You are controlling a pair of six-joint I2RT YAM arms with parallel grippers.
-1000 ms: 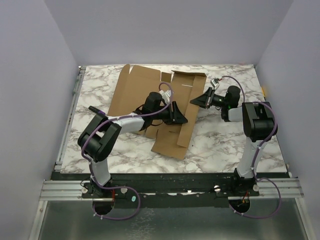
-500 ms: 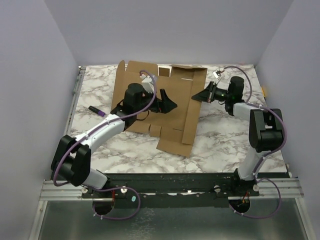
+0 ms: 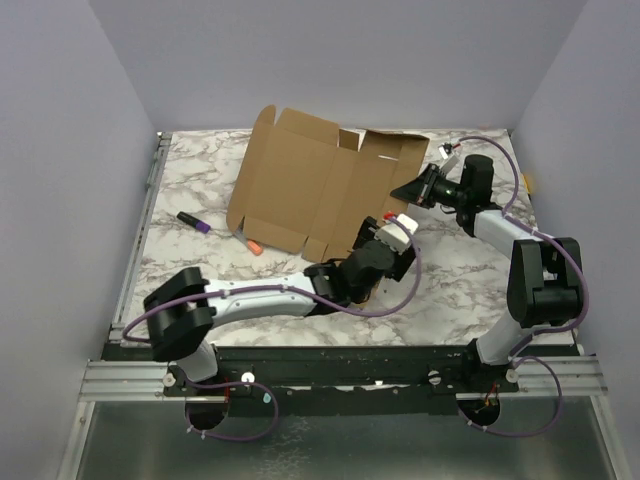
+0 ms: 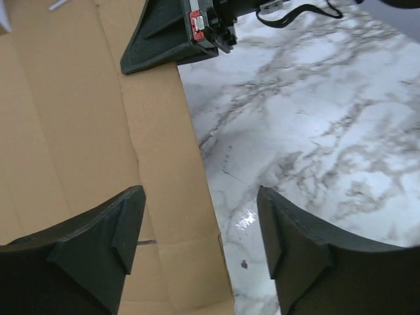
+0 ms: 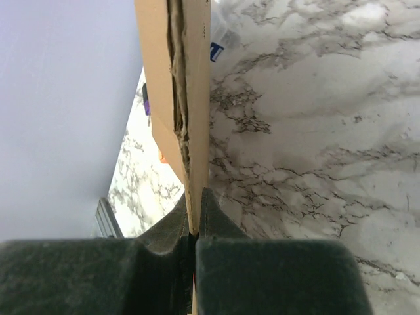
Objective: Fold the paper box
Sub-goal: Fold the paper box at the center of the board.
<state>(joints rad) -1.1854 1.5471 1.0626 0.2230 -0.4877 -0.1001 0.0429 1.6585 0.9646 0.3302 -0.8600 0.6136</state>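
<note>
Left gripper (image 4: 200, 197) is spread and empty, over the box's (image 3: 300, 185) 5 o'clock corner; half a second ago it sat over the sheet's middle. Right gripper (image 5: 195, 222) is pinching the box's 3 o'clock edge. The box lies at the table's (image 3: 470, 290) 12 o'clock and has slid toward 1, uncovering an orange bit (image 3: 255, 245) near a purple marker (image 3: 193, 221) at 9. The left looks to be re-aiming for a flap, and the sheet is mostly flat with folding barely begun. Only the right wrist view shows the pinched edge standing on end. Only the top view shows the whole sheet.
</note>
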